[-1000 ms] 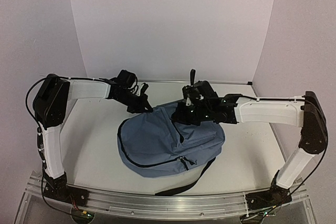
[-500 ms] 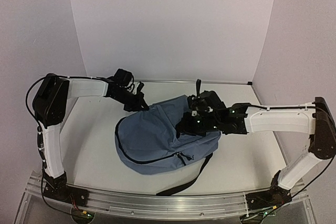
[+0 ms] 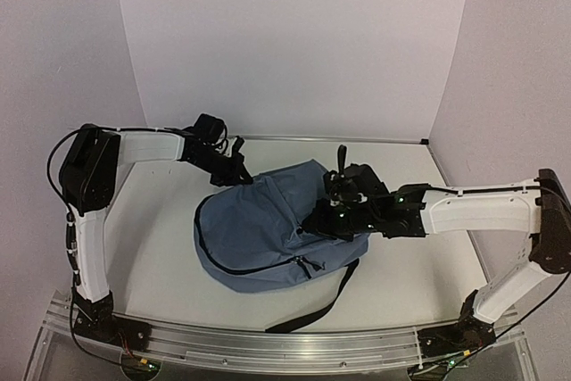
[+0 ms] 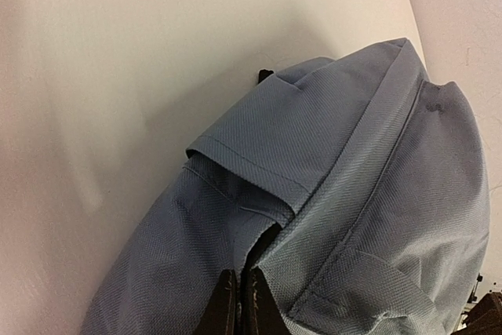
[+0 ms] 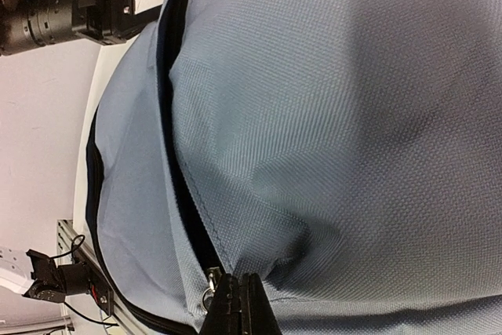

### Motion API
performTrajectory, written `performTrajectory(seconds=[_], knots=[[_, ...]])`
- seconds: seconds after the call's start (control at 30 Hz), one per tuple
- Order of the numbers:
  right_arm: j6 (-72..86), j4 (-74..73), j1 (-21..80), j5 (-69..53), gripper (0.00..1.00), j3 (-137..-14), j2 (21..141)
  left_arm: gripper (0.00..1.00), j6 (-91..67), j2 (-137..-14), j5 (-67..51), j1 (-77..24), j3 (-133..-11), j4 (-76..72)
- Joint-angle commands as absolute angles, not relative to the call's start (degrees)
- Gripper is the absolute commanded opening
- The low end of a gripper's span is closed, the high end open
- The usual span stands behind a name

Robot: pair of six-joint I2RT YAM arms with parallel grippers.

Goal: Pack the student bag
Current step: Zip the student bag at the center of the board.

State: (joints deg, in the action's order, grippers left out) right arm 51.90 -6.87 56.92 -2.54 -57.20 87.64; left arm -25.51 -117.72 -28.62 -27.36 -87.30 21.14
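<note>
The student bag (image 3: 259,229), a dusty-blue backpack with black zippers, lies in the middle of the table with a black strap (image 3: 321,305) trailing toward the front. My left gripper (image 3: 239,176) is shut on the bag's fabric at its far left top edge; in the left wrist view the bag (image 4: 353,162) fills the right and lower part of the frame and my left gripper (image 4: 238,304) pinches a fold by the zip opening. My right gripper (image 3: 314,220) is shut on the bag's fabric near its middle; in the right wrist view my right gripper (image 5: 240,307) pinches cloth of the bag (image 5: 337,115) beside a metal zipper pull (image 5: 210,284).
White walls close the table at the back and both sides. The aluminium rail (image 3: 268,345) with the arm bases runs along the front edge. The left arm's wrist (image 5: 86,5) shows at the top left of the right wrist view.
My right gripper has pulled its pinch of bag fabric down and toward the front, and the bag has shifted and flattened leftward. The left gripper has held its grip, moving only slightly.
</note>
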Motion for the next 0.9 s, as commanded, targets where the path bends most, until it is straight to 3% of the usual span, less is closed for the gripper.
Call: performTrajectory(seconds=[0.0, 0.7, 0.8, 0.87], knots=[[53.28, -8.44, 58.70, -3.33, 0.00, -56.08, 85.91, 0.00, -24.61, -119.38, -21.80, -22.36, -92.73, 19.42], [54.90, -5.80, 61.25, 4.32, 0.00, -60.82, 94.88, 0.00, -20.35, -130.80, -25.76, -16.80, -108.43, 16.91], [53.74, -5.77, 61.24, 5.33, 0.10, -62.98, 94.28, 0.00, -18.88, -131.55, -27.67, -16.79, -110.11, 15.79], [52.96, -5.91, 61.19, 5.41, 0.24, -64.24, 93.81, 0.00, -18.00, -132.01, -28.41, -16.74, -111.75, 16.07]])
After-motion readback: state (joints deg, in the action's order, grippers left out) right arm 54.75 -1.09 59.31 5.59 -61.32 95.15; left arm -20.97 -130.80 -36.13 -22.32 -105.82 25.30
